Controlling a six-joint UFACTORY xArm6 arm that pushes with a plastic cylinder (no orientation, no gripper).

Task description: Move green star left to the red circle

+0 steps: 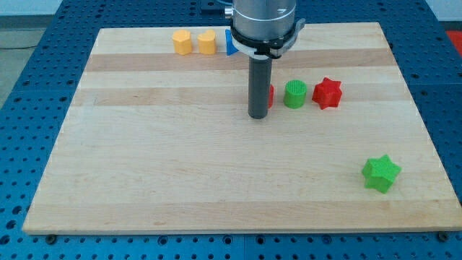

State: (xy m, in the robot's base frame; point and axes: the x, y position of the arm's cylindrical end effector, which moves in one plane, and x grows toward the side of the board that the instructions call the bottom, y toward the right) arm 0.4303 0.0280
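Note:
The green star (380, 173) lies near the view's bottom right of the wooden board. The red circle (271, 94) is mostly hidden behind my rod, only a red sliver showing at the rod's right. My tip (259, 115) rests on the board just in front of the red circle, far to the upper left of the green star. A green round block (294, 94) sits right of the red circle, and a red star (328, 92) right of that.
Two yellow blocks (182, 42) (207, 42) and a blue block (230, 43), partly hidden by the arm, stand along the board's top edge. The wooden board (180, 166) lies on a blue perforated table.

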